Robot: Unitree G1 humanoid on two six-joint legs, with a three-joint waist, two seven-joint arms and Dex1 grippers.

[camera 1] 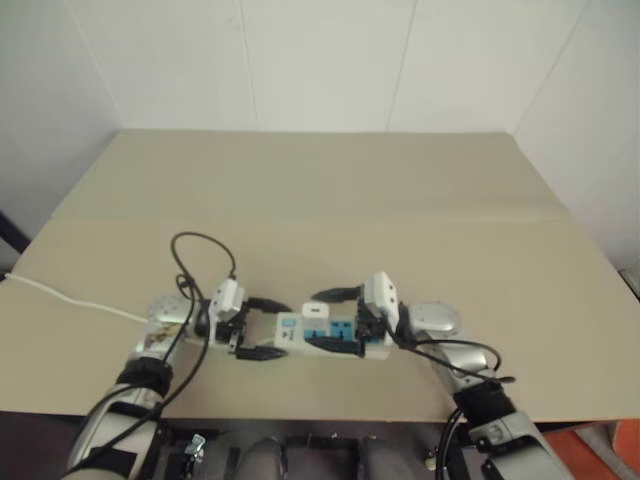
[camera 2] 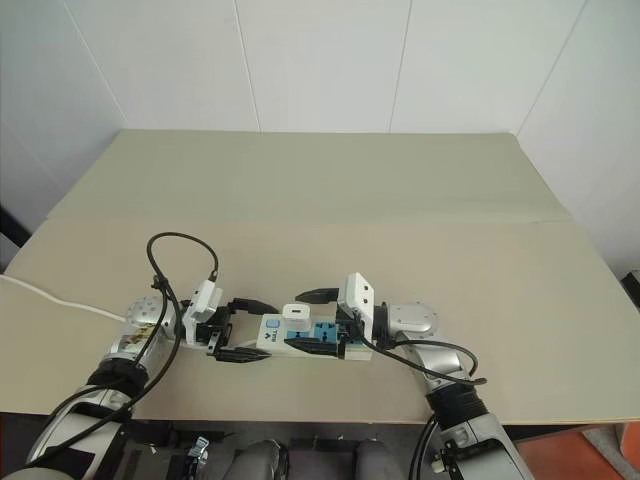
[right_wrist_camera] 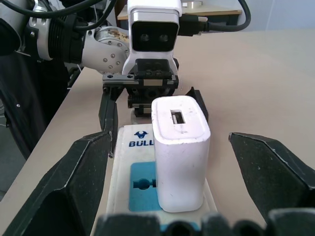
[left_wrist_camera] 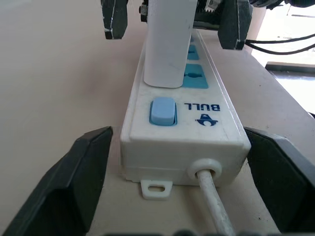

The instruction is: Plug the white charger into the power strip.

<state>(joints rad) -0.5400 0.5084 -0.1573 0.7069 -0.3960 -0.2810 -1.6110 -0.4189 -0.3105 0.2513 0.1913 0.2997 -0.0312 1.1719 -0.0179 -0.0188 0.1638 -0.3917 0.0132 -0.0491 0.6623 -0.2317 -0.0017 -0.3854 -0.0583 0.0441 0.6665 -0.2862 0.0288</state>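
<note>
White charger point(right_wrist_camera: 179, 152) upright in power strip point(left_wrist_camera: 182, 132), between released right hand point(right_wrist_camera: 179, 162) fingers.

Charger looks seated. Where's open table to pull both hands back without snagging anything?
The table is bare beyond the power strip, up to the back wall, and to the right of the right gripper. It is crowded along the near edge: both open grippers flank the strip and the white charger; the cord runs behind the left gripper.
</note>
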